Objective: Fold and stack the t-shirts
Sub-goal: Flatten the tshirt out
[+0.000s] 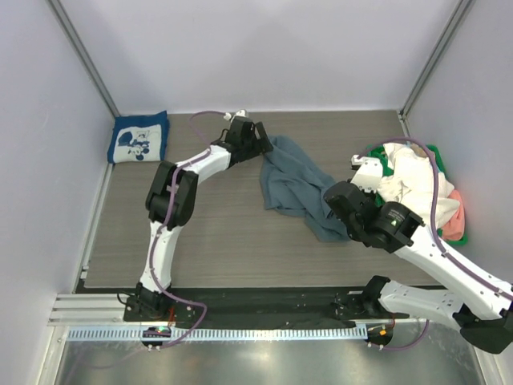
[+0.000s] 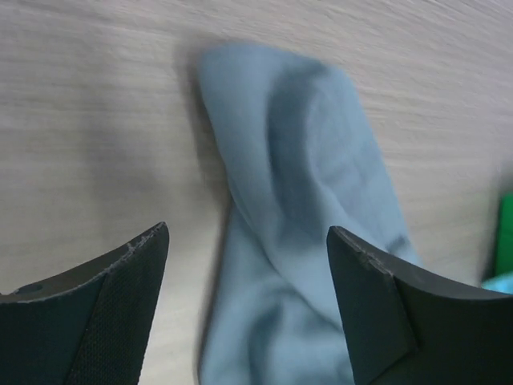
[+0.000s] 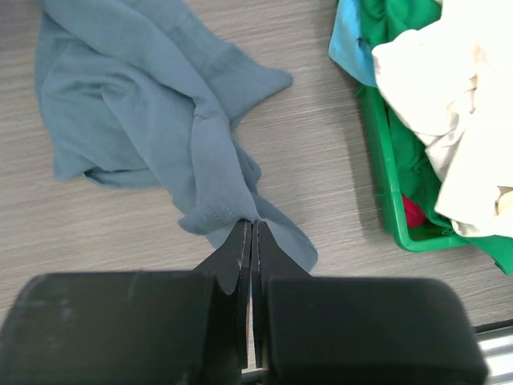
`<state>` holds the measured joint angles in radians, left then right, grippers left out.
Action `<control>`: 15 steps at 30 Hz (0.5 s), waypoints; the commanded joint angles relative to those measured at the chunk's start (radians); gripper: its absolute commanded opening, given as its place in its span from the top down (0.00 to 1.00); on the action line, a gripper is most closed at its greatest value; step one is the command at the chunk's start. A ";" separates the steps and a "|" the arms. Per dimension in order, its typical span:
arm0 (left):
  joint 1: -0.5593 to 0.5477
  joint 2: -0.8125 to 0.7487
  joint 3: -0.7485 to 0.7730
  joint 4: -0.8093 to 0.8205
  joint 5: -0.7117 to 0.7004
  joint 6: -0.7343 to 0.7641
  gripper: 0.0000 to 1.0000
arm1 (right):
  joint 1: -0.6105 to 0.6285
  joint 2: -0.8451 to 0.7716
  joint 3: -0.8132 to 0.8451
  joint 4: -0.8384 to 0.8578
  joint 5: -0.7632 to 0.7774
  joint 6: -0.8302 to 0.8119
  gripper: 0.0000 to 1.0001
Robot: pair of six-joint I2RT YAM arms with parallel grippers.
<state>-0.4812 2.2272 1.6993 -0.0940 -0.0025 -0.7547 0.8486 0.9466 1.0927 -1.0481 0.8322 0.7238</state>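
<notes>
Right wrist: right fingers (image 3: 232,258) pinch slate-blue t-shirt (image 3: 136,104).

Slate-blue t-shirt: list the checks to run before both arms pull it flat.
1. Right pincer shut on the slate-blue t-shirt edge: ok.
2. Left pincer gripping cloth: not ok, open over it.
3. Shirt lying flat: not ok, crumpled.
4. Shirt apart from the green basket: ok.
5. Folded navy t-shirt out of the way, far left corner: ok.
</notes>
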 commanded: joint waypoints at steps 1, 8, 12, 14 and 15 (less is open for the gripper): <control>0.033 0.093 0.107 0.000 -0.002 -0.035 0.20 | -0.002 0.017 -0.008 0.072 -0.019 -0.024 0.99; 0.041 0.261 0.264 -0.015 0.022 -0.145 0.37 | -0.023 0.061 -0.001 0.100 -0.016 -0.063 0.99; 0.049 0.314 0.339 -0.016 0.024 -0.181 0.54 | -0.051 0.063 -0.020 0.109 -0.031 -0.069 0.99; 0.052 0.341 0.405 -0.021 0.047 -0.187 0.63 | -0.066 0.061 -0.025 0.114 -0.035 -0.073 0.99; 0.053 0.357 0.427 -0.026 0.058 -0.184 0.79 | -0.072 0.061 -0.028 0.114 -0.035 -0.076 0.99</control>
<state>-0.4355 2.5458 2.0621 -0.0956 0.0277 -0.9142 0.7925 1.0134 1.0687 -0.9703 0.7906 0.6651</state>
